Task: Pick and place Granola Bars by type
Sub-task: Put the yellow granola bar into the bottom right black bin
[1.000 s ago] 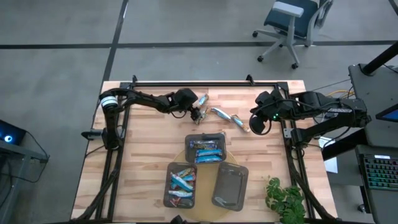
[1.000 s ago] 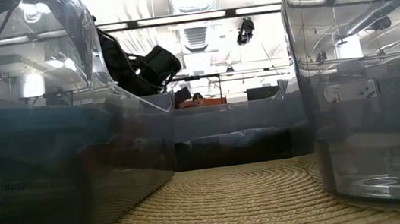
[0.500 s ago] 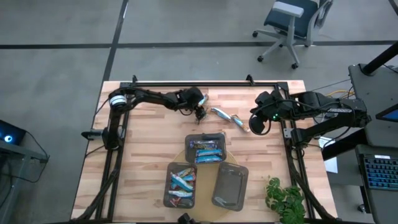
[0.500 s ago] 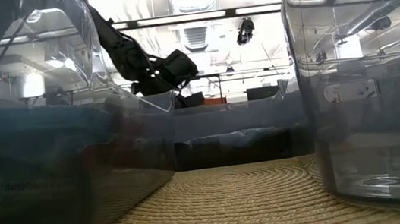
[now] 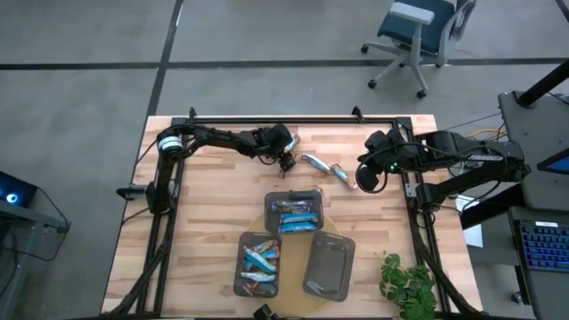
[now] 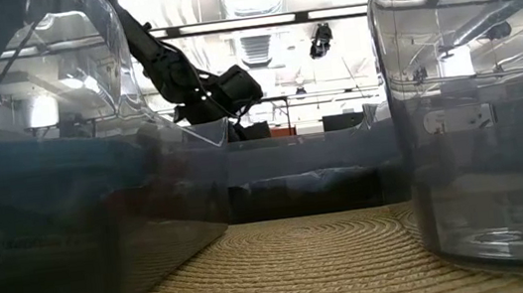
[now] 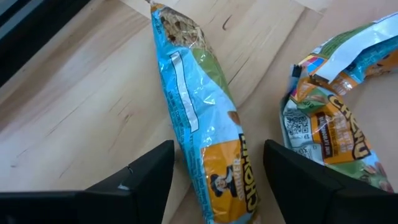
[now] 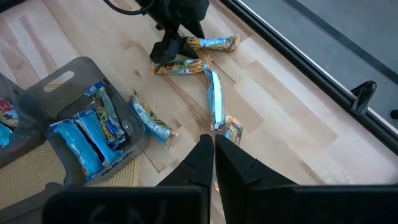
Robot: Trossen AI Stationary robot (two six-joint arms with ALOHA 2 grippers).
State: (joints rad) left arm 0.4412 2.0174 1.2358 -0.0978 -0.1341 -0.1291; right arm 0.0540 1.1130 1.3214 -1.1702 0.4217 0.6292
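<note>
Fingers of the left gripper (image 7: 214, 168) gape, unclenched, over a shiny blue-and-orange wrapped granola bar (image 7: 202, 118) near the wooden worktop's (image 5: 204, 204) far edge (light, crinkly, probably slippery), best pinched across its narrow middle; the right gripper (image 8: 208, 163) waits pressed together.

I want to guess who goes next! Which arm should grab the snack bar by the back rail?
Probably the left. Its open pincer sits right over that bar, while the right pincer is shut, off to the side.
</note>
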